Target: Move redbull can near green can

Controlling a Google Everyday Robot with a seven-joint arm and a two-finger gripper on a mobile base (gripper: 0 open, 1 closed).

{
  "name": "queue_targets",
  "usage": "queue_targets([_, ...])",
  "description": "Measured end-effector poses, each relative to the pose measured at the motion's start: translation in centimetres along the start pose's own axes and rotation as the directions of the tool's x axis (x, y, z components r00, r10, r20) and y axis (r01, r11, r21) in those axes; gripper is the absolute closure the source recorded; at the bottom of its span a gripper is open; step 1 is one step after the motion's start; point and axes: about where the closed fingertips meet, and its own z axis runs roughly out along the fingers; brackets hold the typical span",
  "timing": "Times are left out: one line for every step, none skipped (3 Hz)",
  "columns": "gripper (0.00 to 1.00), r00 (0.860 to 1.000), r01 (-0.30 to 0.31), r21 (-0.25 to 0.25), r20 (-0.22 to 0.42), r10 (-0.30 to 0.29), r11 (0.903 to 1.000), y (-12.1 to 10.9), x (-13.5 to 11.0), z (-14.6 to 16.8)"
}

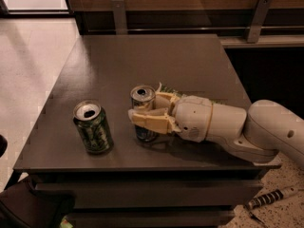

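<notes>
The redbull can [143, 99], slim with a silver top and a blue lower band, stands upright on the dark table [142, 61]. My gripper [146, 112] reaches in from the right and is shut on it, one cream finger [148, 122] across its front and the other behind. The green can [93, 128], wider with dark green patterned sides and an open silver top, stands upright to the left near the table's front edge. A narrow gap separates the two cans.
A green crinkled snack bag [167, 90] peeks out behind my gripper. The table's front edge [142, 167] is close to both cans. A wooden bench with metal brackets [118, 13] runs behind the table. Light floor lies left.
</notes>
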Motion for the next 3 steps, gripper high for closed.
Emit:
queue_targets([0.88,1.0,0.001,-0.02,0.004,-0.001,0.9998,0.17,0.18,0.36])
queue_targets([0.57,1.0,0.001,-0.021,0.004,-0.001,0.9998,0.19,-0.01,0.37])
queue_targets([0.34,1.0,0.001,-0.021,0.004,-0.001,0.9998,0.19,-0.01,0.37])
